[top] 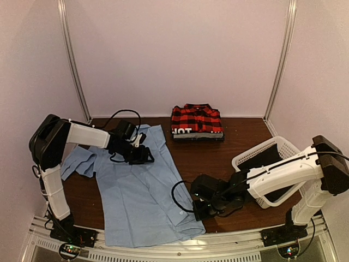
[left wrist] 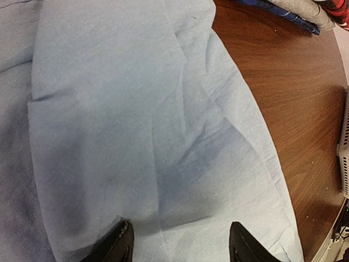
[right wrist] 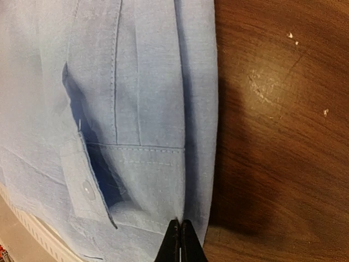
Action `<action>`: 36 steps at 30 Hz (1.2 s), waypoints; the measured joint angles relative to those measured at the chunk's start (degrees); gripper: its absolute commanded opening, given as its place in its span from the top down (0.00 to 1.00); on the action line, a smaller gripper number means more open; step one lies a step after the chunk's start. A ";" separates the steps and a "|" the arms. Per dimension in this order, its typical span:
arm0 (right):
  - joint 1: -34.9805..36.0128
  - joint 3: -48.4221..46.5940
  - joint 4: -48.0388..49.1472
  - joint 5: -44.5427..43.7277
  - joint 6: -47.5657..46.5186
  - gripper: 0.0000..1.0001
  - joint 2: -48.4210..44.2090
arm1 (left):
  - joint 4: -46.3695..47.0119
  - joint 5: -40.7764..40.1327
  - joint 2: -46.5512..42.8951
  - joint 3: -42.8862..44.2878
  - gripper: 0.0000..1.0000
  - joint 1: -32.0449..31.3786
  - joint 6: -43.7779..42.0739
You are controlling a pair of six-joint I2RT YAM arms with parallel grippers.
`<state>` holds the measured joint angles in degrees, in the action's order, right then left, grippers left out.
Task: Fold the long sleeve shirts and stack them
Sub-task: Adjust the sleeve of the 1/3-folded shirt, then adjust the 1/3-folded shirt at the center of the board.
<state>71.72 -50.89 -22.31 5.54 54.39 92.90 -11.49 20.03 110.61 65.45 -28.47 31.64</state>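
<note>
The light blue long sleeve shirt (top: 136, 191) lies spread flat on the brown table, collar end away from me. My left gripper (top: 143, 155) hovers over its upper part, open, both fingertips (left wrist: 122, 243) apart above smooth cloth (left wrist: 142, 109) with nothing between them. At the shirt's lower right edge, my right gripper (top: 195, 212) is shut; in the right wrist view its tips (right wrist: 180, 236) pinch a fold of the cuffed sleeve edge (right wrist: 158, 109). The red-and-black plaid shirt (top: 196, 119) rests folded at the back centre.
The plaid shirt sits on top of other folded dark garments (top: 197, 133). A white mesh basket (top: 256, 155) stands at the right under my right arm. The left sleeve (top: 76, 162) bunches near my left arm. Bare wood (right wrist: 283, 136) lies right of the shirt.
</note>
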 measured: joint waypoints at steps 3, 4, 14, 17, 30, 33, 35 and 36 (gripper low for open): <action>0.00 1.16 1.11 -0.24 0.04 1.00 0.50 | 0.09 0.13 0.00 0.00 0.38 0.42 0.00; 0.00 1.33 1.53 -0.24 0.02 1.00 0.81 | 0.09 0.13 0.00 0.02 0.38 0.59 -0.02; 0.63 -2.16 -0.11 -1.66 -1.60 0.61 1.03 | -1.22 -1.60 -0.04 2.62 0.38 1.90 -0.20; 0.26 -4.09 -1.16 -3.89 -2.14 0.56 -0.39 | -1.66 -3.15 -0.20 4.55 0.38 2.12 -0.52; -3.37 -11.58 10.01 -8.61 -6.27 0.56 3.96 | 0.15 -2.73 9.18 22.95 0.38 7.65 -5.09; -4.42 -11.56 12.85 -8.57 -6.82 0.56 6.08 | -0.39 -2.69 13.33 26.75 0.38 7.48 -6.21; -5.51 -11.45 15.15 -8.59 -7.19 0.57 7.37 | -0.76 -2.69 15.69 28.79 0.38 7.41 -6.82; -5.99 -11.26 16.39 -8.48 -7.34 0.58 7.87 | -0.92 -2.67 16.52 29.51 0.39 7.41 -7.04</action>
<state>65.73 -62.15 -5.91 -2.94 47.05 100.77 -12.40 17.37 127.13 94.96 -21.06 24.60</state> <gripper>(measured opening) 0.436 0.617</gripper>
